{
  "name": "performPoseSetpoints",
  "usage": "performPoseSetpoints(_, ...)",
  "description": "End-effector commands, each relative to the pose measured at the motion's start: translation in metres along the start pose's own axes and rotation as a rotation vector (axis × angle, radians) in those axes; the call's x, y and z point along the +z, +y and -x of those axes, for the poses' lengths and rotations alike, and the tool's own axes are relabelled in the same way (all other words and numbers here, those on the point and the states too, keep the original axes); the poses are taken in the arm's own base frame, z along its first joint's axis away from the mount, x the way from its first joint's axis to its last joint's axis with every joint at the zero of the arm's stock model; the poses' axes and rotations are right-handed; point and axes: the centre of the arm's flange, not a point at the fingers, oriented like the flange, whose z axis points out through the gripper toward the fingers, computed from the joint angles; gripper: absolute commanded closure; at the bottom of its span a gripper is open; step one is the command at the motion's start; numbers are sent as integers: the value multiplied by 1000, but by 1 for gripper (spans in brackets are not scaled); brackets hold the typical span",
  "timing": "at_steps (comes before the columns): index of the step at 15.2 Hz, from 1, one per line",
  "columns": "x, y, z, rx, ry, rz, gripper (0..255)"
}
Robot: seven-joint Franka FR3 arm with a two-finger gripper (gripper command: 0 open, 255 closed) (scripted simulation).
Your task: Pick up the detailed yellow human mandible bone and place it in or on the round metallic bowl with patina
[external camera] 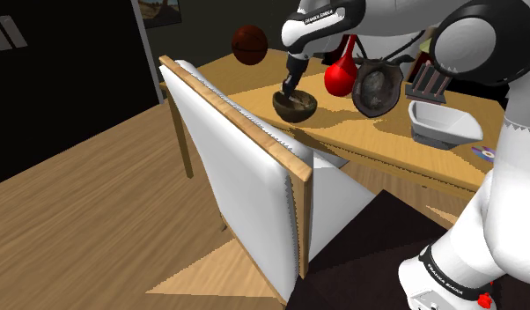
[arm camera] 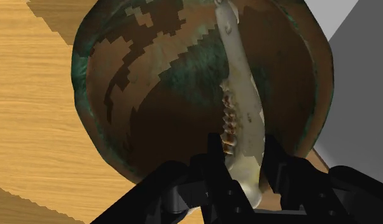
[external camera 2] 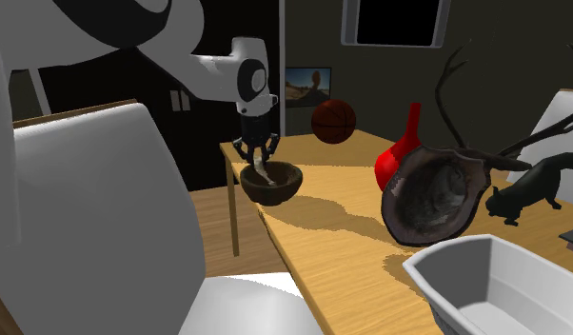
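the pale yellowish mandible (arm camera: pixel 242 95) is clasped near one end between the two black fingers of the gripper (arm camera: pixel 244 156), which is closed narrowly on the bone. its long axis runs straight on from the fingers, away from the hand and into the round bowl (arm camera: pixel 136 83). in the second exterior view the bone hangs nearly upright, free end pointing down inside the bowl's rim. the row of small brownish teeth runs along one edge of the bone and faces the bowl's wide inner wall. whether the tip touches the bowl's floor i cannot tell. the bowl is brown inside, blotched with green patina, and stands on the wooden table (external camera 2: pixel 323 238) near its edge. a white tub (external camera 2: pixel 465 276) sits on the same table, well apart from the bowl.
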Motion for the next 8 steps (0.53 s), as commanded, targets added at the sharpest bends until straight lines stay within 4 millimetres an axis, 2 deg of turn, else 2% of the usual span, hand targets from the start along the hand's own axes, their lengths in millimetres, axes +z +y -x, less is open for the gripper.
performPoseSetpoints(1,11,0,2,0,0,0,255)
performPoseSetpoints(2,16,0,2,0,0,0,255)
performPoseSetpoints(8,16,0,2,0,0,0,255)
